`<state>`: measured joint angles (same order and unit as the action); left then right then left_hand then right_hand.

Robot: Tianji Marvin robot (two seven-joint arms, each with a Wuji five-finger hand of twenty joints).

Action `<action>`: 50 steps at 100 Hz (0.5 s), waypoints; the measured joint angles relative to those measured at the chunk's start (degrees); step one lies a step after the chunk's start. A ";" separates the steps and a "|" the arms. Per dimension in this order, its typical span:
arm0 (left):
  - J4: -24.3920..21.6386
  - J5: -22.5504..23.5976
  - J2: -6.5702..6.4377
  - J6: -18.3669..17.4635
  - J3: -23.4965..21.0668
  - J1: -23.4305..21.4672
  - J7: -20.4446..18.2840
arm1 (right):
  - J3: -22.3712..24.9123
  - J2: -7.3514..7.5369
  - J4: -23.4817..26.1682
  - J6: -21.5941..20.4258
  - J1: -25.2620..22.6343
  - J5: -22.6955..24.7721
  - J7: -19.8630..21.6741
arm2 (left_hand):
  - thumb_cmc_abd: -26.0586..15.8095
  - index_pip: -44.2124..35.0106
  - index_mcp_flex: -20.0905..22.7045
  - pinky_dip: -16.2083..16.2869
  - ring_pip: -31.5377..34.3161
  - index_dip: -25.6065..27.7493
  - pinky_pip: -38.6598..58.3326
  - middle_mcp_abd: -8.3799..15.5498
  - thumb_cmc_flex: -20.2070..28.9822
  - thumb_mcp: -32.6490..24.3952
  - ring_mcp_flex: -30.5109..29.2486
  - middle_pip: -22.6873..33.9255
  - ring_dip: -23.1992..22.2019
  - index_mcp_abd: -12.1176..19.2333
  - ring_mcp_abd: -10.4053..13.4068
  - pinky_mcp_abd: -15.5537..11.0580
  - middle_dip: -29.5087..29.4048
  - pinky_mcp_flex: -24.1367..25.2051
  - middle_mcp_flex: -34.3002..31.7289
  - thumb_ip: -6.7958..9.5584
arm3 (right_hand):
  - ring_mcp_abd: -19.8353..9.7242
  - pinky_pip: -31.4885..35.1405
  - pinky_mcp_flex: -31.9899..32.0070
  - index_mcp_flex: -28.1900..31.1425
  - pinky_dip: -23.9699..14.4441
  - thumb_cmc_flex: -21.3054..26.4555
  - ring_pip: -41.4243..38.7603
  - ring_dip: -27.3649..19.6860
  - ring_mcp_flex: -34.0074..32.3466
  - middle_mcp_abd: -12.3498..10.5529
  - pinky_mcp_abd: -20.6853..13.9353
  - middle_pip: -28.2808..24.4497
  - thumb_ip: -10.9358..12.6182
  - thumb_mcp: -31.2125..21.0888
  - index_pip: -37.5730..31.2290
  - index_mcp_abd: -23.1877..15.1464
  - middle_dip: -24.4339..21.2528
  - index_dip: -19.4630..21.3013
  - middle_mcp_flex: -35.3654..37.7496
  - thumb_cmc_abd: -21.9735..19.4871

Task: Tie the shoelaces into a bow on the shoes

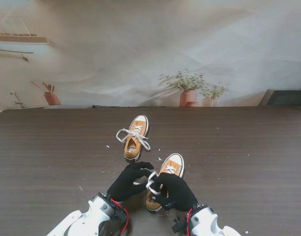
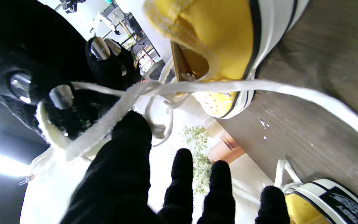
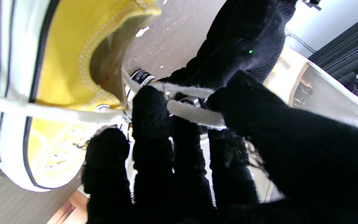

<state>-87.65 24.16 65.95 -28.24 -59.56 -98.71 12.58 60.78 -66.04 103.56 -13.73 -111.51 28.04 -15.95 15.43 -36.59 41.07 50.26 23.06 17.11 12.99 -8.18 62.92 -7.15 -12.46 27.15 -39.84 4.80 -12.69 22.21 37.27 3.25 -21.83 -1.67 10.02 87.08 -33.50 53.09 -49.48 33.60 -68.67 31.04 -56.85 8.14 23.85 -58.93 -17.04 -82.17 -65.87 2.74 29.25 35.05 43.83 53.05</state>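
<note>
- Two yellow sneakers on dark wood table (image 1: pixel 52 147): near shoe (image 1: pixel 169 169) right in front of me under both hands, far shoe (image 1: pixel 135 137) farther out and slightly left, its heel close to the left hand's fingers.
- Far shoe laces (image 1: pixel 133 135) lie in loops across the tongue; can't tell whether that is a finished bow.
- Left hand (image 1: pixel 127 183), black glove, at left side of near shoe. Left wrist view: fingers spread, white lace (image 2: pixel 197 86) runs taut from the shoe across its thumb. Whether thumb pins it or lace just drapes over it, cannot tell.
- Right hand (image 1: pixel 172 191) sits over the heel end of near shoe, fingers partly open. Right wrist view: flat lace strand (image 3: pixel 194 113) pinched between thumb and fingers.
- Hands nearly touching, laces crossing between them over the shoe opening.
- Step in hand, my read: mid-tie on near shoe, forming or crossing strands; no bow visible on it yet.
- Next move likely calls for keeping tension on both strands, shaping a loop with one hand, wrapping the other strand around it.
- Risk: lace slipping off the knit glove fingertips, shoe dragging when pulled.
</note>
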 measured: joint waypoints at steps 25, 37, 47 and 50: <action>-0.26 0.42 0.15 1.08 -0.92 -1.00 1.38 | -0.09 -0.09 -1.26 1.77 1.20 -0.58 -0.15 | -0.54 -7.13 2.70 0.47 2.90 7.01 0.00 0.00 0.02 2.10 0.00 1.07 1.48 -0.04 -0.09 0.01 0.03 -0.02 -0.97 -0.76 | 0.00 -0.01 0.00 0.00 0.00 0.00 0.00 0.00 0.00 0.00 -0.01 0.14 0.00 0.00 0.00 0.00 -0.37 0.00 0.00 0.00; -0.49 0.33 0.18 2.23 -1.05 -1.19 1.42 | 0.18 -0.15 -1.43 2.06 1.34 -0.61 -0.27 | -2.83 -9.63 -1.15 0.57 3.18 18.55 0.00 0.00 0.48 3.93 2.24 1.10 2.31 -0.07 -0.09 0.01 0.03 -0.04 -0.39 -0.80 | 0.00 -0.01 0.00 0.00 0.00 0.00 0.00 0.00 0.00 0.00 -0.02 0.14 0.00 0.00 0.00 -0.01 -0.37 0.00 0.00 0.00; -0.61 -0.75 0.22 2.66 -1.05 -1.18 1.19 | 0.56 -0.19 -1.46 2.28 1.33 -0.60 -0.31 | -4.65 -10.06 -2.42 0.58 2.27 21.93 0.00 0.00 1.19 5.85 2.99 1.10 3.32 -0.76 -0.09 0.01 0.04 0.07 0.16 -0.81 | 0.00 -0.01 0.00 0.00 0.00 0.00 0.00 0.00 0.00 0.00 -0.02 0.14 0.00 0.00 0.00 -0.01 -0.37 0.00 0.00 0.00; -0.61 -1.92 0.24 2.70 -1.04 -1.15 0.86 | 0.68 -0.21 -1.51 2.41 1.33 -0.60 -0.37 | -4.67 -10.06 -2.42 0.58 2.09 22.16 0.00 0.00 1.19 5.85 2.99 1.10 3.65 -0.94 -0.09 0.01 0.04 0.15 0.16 -0.67 | 0.00 -0.01 0.00 0.00 0.00 0.00 0.00 0.00 0.00 0.00 -0.02 0.14 0.00 0.00 0.00 -0.02 -0.37 0.00 0.00 0.00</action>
<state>-88.25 22.24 66.19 -25.53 -60.60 -99.86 13.45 61.46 -66.25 102.06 -11.32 -110.18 27.44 -16.32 10.76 -46.65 38.65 50.84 25.14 39.27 12.99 -8.18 64.11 -1.30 -9.46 28.24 -36.19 3.87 -12.78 22.22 37.31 3.41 -21.67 -2.34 10.03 87.07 -33.50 53.09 -49.48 33.60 -68.67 31.04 -56.85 8.14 23.83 -58.79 -17.04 -82.17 -65.87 2.71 28.88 35.05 43.83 53.06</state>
